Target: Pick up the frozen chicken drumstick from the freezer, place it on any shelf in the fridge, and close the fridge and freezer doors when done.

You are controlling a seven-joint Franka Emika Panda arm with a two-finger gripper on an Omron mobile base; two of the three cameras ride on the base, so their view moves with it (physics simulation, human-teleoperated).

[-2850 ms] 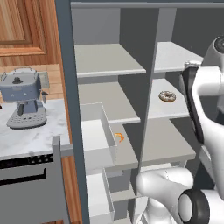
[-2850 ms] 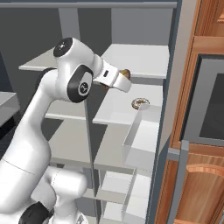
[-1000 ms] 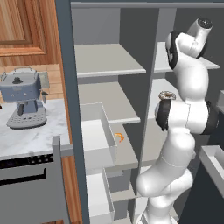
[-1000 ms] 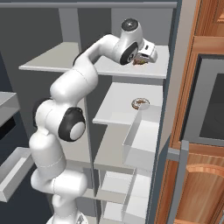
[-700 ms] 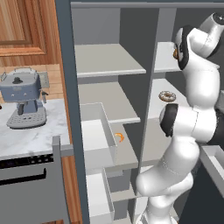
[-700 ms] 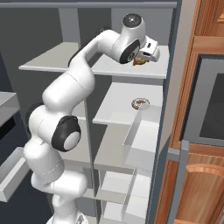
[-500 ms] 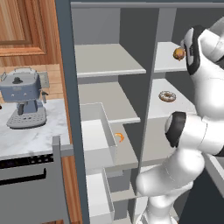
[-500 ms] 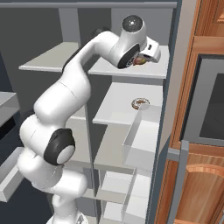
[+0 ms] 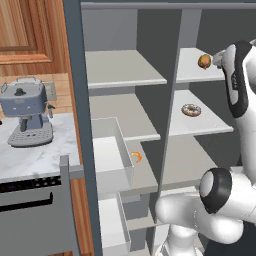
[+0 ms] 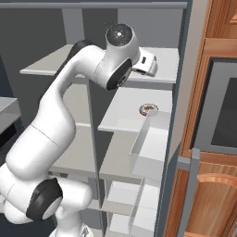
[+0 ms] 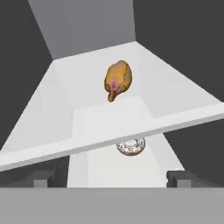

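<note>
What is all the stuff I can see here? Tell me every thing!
chicken drumstick: one, golden-brown, top right shelf
doughnut: one, pale-iced, shelf just below
orange curled piece: one, lower left shelf beside an open drawer
coffee machine: one, blue-grey, marble counter at left
wooden cabinets: brown, both sides
oven: dark, at right
robot arm: one, white
pincer: one, open, facing the drumstick

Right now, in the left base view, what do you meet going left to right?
Grey-blue espresso machine → small orange curled piece → pale-iced ringed doughnut → golden-brown chicken drumstick → white robot arm.
</note>
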